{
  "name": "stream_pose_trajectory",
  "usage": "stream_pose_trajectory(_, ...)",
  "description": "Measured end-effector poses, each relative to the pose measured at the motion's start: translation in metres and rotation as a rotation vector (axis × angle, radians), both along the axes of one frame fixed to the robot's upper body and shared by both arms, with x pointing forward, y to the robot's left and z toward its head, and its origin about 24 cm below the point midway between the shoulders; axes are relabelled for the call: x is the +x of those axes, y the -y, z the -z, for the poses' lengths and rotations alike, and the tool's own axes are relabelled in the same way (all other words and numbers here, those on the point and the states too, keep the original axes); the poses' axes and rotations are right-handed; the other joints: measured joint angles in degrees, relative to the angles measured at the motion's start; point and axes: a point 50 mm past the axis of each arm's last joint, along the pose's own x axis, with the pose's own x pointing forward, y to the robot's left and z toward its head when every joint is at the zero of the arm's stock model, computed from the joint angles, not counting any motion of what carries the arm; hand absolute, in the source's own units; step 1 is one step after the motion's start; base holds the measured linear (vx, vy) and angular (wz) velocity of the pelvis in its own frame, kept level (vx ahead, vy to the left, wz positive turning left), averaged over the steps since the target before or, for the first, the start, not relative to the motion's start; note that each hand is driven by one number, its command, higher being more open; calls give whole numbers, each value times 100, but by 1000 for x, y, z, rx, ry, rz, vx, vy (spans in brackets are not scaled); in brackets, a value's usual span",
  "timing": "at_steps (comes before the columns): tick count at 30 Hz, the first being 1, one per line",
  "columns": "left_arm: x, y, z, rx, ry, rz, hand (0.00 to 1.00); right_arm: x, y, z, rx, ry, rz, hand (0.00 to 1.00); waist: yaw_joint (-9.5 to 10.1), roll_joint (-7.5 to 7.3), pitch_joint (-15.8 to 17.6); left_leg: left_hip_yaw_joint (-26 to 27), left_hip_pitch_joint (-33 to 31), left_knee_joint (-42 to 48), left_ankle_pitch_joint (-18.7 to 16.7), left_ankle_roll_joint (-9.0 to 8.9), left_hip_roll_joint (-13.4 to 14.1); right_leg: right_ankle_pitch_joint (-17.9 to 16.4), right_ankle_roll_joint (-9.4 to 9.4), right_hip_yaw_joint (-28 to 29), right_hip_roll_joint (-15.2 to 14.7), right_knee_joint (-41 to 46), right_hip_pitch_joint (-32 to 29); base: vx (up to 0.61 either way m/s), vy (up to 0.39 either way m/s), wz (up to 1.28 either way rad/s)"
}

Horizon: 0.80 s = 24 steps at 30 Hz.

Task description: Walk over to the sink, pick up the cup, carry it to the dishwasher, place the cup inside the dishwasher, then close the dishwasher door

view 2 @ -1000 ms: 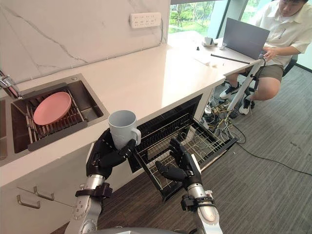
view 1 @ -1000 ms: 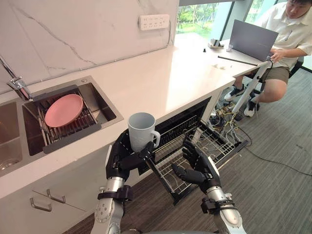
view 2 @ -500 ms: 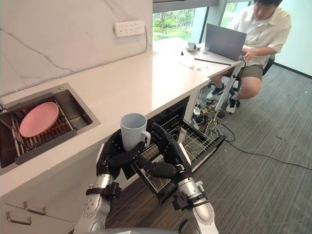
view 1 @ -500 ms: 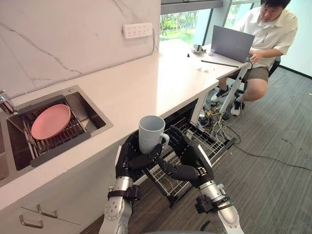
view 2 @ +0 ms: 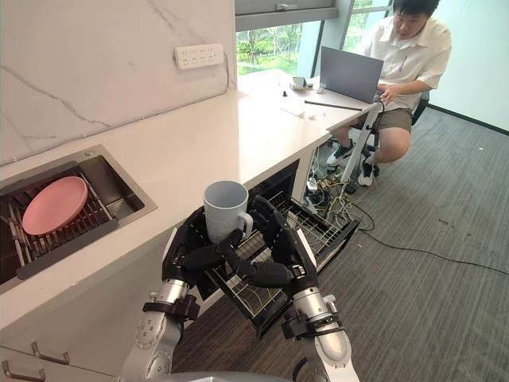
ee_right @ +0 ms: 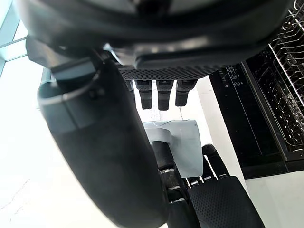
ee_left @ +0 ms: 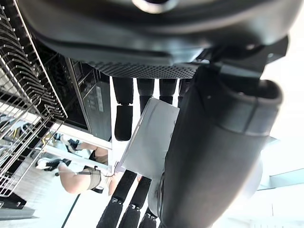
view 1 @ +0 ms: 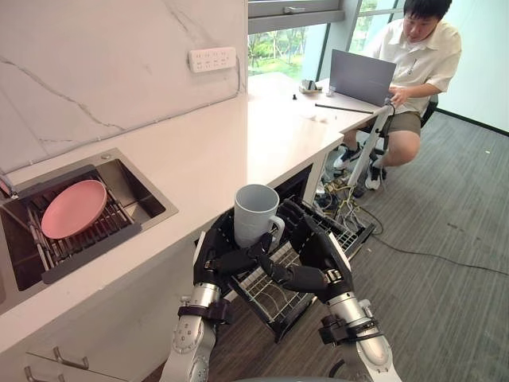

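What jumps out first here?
A pale grey cup, upright, gripped by the left hand, with the right hand beside it, by the pulled-out dishwasher rack. A pink plate lies in the sink; a person sits at a laptop at the far end of the counter.

The cup (view 1: 254, 213) looked like smooth, matt ceramic. The left hand (view 1: 216, 256) and right hand (view 1: 320, 256) were matt dark plastic. At the cup's six o'clock, the rack (view 1: 280, 302) was shiny wire metal. At nine o'clock, the sink (view 1: 147, 191) was brushed steel, and the countertop (view 1: 215, 151) was glossy stone.
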Motion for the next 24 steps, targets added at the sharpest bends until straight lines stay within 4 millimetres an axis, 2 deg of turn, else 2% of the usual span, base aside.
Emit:
stream_pose_trajectory(7,0,3,5,20,-43,88,30,0,3,-5,-23,-4,-6,90,-47,-16,-35,27,-1,-5,2,2,-11,19,9,33,-7,0,-19,-8,5,-1)
stream_pose_trajectory(9,-14,26,13,40,-82,300,30,5,2,-7,-7,-14,37,90,-22,-15,-72,27,-2,-24,2,4,-29,23,16,34,-19,-9,-24,0,0,0)
stream_pose_trajectory(11,-15,34,20,-2,-138,315,30,4,6,-5,-26,-28,41,90,-62,-24,-79,44,-4,-45,12,18,-48,37,30,58,-29,-13,-45,-12,27,-5)
stream_pose_trajectory(15,-12,30,27,26,-184,375,30,3,10,2,-71,-71,17,90,-145,-11,-91,84,-5,-59,23,34,-59,68,40,116,-31,-22,-69,-26,16,-6)
stream_pose_trajectory(16,-11,29,28,37,-188,394,30,3,11,3,-82,-80,12,30,-135,-16,-98,84,-6,-64,28,40,-66,72,43,116,-35,-22,-72,-35,13,-1)
stream_pose_trajectory(24,-20,16,38,124,-237,460,30,-1,10,13,-158,-158,-53,30,-138,-41,-142,68,-20,-66,43,62,-105,92,63,121,-68,-16,-84,-8,4,0)
